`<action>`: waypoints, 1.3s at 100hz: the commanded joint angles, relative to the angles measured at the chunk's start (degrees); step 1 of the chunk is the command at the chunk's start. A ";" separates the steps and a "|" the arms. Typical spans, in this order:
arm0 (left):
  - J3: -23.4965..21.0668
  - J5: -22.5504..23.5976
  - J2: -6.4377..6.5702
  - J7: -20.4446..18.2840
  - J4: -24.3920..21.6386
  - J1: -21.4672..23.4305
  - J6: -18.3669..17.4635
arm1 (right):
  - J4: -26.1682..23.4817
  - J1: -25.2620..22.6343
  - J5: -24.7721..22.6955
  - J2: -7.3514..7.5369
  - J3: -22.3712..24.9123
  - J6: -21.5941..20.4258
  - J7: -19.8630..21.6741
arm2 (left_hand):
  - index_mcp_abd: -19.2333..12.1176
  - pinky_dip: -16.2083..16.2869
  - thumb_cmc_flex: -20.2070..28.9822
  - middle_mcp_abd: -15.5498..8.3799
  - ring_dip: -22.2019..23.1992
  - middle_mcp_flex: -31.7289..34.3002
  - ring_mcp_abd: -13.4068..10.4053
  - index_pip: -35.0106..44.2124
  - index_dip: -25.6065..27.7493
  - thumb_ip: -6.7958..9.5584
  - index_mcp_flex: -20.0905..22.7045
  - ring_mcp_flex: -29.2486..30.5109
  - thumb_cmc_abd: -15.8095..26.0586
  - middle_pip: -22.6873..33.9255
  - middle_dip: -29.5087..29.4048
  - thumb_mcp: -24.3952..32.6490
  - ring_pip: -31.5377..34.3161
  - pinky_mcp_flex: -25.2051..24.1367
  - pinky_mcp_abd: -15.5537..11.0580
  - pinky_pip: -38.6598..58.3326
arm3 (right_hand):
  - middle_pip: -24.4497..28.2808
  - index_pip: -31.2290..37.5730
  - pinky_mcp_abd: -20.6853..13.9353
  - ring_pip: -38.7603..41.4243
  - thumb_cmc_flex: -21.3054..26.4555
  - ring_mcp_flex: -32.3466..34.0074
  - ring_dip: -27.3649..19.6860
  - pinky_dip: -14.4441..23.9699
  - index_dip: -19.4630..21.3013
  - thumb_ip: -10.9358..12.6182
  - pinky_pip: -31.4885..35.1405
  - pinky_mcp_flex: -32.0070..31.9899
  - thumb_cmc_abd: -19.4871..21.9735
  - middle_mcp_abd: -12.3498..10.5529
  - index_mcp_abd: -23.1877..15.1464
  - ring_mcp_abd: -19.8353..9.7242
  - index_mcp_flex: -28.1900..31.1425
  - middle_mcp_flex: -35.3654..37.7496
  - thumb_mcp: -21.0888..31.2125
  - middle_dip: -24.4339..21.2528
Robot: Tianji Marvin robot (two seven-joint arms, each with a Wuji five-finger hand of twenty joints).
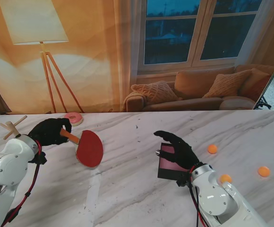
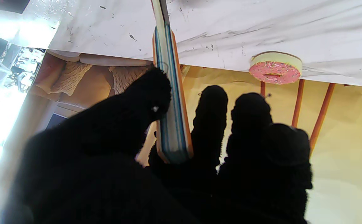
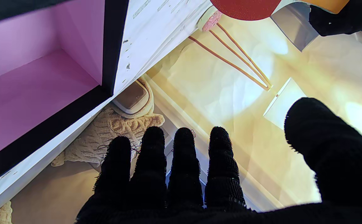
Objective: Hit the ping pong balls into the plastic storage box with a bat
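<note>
1. Bat (image 1: pixel 89 148) with a red rubber face lies over the left part of the white marble table (image 1: pixel 127 189), its blade toward the table's middle and its orange handle pointing back to the left.
2. The left hand (image 1: pixel 49 130), in a black glove, is clenched around that handle; the left wrist view shows the striped handle edge (image 2: pixel 171 102) clamped between the thumb and the other fingers (image 2: pixel 210 124).
3. Three orange ping pong balls sit on the right part of the table: one (image 1: pixel 212 149) just right of the right hand, one (image 1: pixel 226 178) nearer to the robot beside the right wrist, one (image 1: pixel 264 171) farther right, near the table's edge.
4. The plastic storage box (image 1: pixel 167 165), black outside and pink inside, rests near the middle, partly hidden under the right hand.
5. The right hand (image 1: pixel 177 147), also gloved in black, holds nothing; its fingers (image 3: pixel 184 161) are straight and spread above the box.
6. A pink frosted doughnut (image 1: pixel 73 118) lies at the far edge, just beyond the left hand.
7. A small wooden peg piece (image 1: pixel 12 126) sits at the far left.
</note>
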 commanded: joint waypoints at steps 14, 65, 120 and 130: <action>1.39 -1.70 0.16 -1.15 0.09 -2.11 0.99 | -0.15 -0.06 0.33 -0.01 -0.29 1.10 1.14 | -3.32 2.10 3.35 -0.30 1.07 -1.00 4.73 4.07 1.96 1.98 4.54 -1.64 3.64 -0.42 1.72 0.27 0.83 -1.24 -6.89 0.34 | 0.44 0.16 -1.23 0.69 -1.37 -1.15 0.80 0.91 0.45 1.14 -0.27 -0.27 1.50 -0.54 -0.12 -0.24 0.83 -2.66 -0.56 0.60; 5.17 -3.98 0.17 -1.75 2.29 -5.14 1.53 | -0.30 -0.12 0.52 -0.01 -0.42 1.38 1.30 | -2.77 3.08 2.75 -0.28 1.44 -1.52 4.93 2.08 -0.47 1.53 5.33 -1.52 4.76 0.44 1.61 -1.61 1.15 -1.01 -7.15 0.53 | 0.78 0.08 -1.31 0.85 -1.16 -1.21 0.84 0.97 0.45 1.19 -0.17 -0.26 2.19 -0.44 0.63 -0.17 0.02 -2.82 -1.17 0.64; 10.15 -11.72 -0.90 1.30 6.82 -8.39 4.59 | -0.67 -0.24 1.18 0.04 -0.45 1.99 1.94 | -2.32 4.13 3.90 1.59 1.45 -3.85 6.46 0.25 -2.82 1.14 5.81 -3.52 6.41 0.02 0.19 -5.45 -0.12 -2.77 -6.72 -0.90 | 0.88 0.15 -1.43 0.93 -0.89 -1.41 0.85 0.99 0.45 1.34 -0.10 -0.37 3.38 -0.39 0.77 -0.13 -0.12 -2.83 -2.40 0.62; 10.83 -12.31 -1.00 1.54 7.61 -8.82 4.86 | -0.85 -0.32 1.44 0.05 -0.44 2.27 2.14 | -2.42 4.49 3.84 1.42 1.48 -4.35 6.62 0.23 -2.92 0.82 5.92 -3.67 7.06 0.67 -0.38 -7.49 -0.22 -2.97 -6.65 -1.18 | 0.87 0.12 -1.53 0.94 -0.81 -1.53 0.86 0.99 0.43 1.37 -0.11 -0.46 3.66 -0.46 0.83 -0.14 -0.23 -2.92 -2.66 0.62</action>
